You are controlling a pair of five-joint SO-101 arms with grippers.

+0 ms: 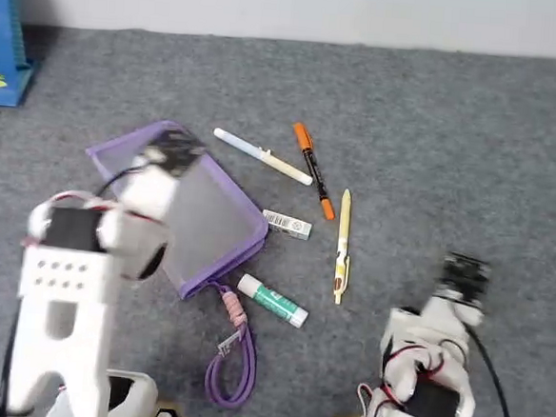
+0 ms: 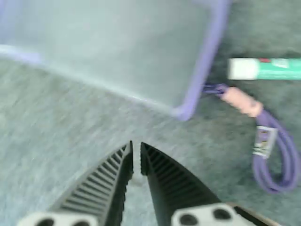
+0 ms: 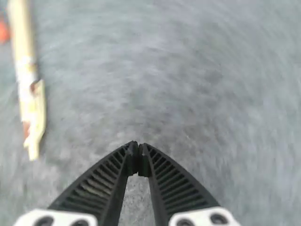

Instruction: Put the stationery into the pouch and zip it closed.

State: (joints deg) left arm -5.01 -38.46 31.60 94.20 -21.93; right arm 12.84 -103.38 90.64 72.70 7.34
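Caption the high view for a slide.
Purple pouch with white pen, orange marker, yellow pen, eraser and glue stick loose beside it.

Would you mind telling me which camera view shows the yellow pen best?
The high view: the yellow pen lies whole and unobstructed on the grey mat, beside the orange marker. The right wrist view catches part of the pen, cut off at the frame edge.

purple pouch (image 1: 215, 218) with a clear face lies flat just ahead of the left gripper (image 2: 136, 145), its strap (image 1: 234, 363) looped off one corner, green-and-white glue stick (image 1: 272, 300) beside it; yellow pen (image 1: 343, 246) lies ahead of the right gripper (image 3: 138, 145), off to one side; white pen (image 1: 262, 157), orange marker (image 1: 314, 170) and small white eraser (image 1: 286, 224) lie between pouch and yellow pen
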